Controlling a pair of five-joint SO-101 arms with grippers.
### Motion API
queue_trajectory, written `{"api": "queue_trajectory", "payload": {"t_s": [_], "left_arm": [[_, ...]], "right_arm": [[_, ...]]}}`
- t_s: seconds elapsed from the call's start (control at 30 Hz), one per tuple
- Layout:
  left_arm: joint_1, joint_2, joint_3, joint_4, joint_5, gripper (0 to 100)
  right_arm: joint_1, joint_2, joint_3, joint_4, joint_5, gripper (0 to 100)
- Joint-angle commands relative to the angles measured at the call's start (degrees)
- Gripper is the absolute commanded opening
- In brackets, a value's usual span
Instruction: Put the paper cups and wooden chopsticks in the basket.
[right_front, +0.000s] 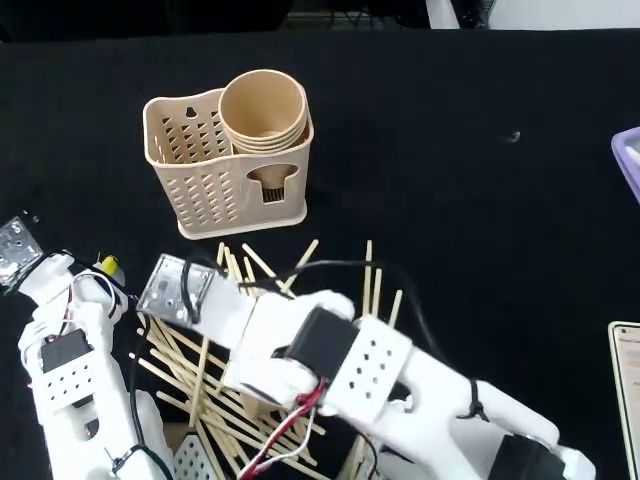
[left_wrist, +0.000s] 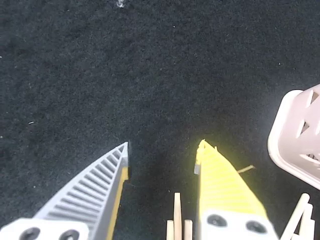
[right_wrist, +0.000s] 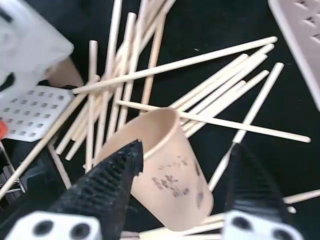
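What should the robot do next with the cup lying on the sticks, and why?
Probably shut the right gripper on the paper cup: it lies on its side atop the chopsticks, between the open jaws, not yet held.

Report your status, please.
Left tool open, empty. Right tool open astride cup on its side. Chopsticks loose beneath. Basket holds stacked cups.

Bare black table stretches free at 3 o'clock of the basket. Stacked paper cups fill its 3 o'clock compartment; the 9 o'clock compartment stands open from above. At 6 o'clock, scattered chopsticks, a tipped cup and 2 white arms crowd the approach.
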Motion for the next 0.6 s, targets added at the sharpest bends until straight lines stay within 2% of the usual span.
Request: {"api": "queue_trajectory", "payload": {"t_s": [0.0,0.17,0.23,0.37,0.47,0.57], "left_arm": [[-0.5,-0.2,-0.2,-0.9,0.3,22],[-0.5,-0.2,-0.2,-0.9,0.3,22],[-0.5,-0.2,-0.2,-0.9,0.3,22],[-0.6,-0.2,-0.2,-0.8,0.3,22],[-0.6,-0.2,-0.2,-0.8,0.3,22],[-0.6,-0.2,-0.2,-0.9,0.3,22]], "right_arm": [[-1.2,0.6,3.1,-3.1,0.4,30.7],[-0.7,4.3,5.6,-3.9,1.1,25.1],[1.4,4.4,5.6,-3.8,4.7,23.3],[8.4,3.5,5.5,-1.0,14.6,15.2],[13.9,1.8,5.5,1.9,18.3,1.3],[19.9,-0.6,5.5,5.6,21.8,1.8]]}}
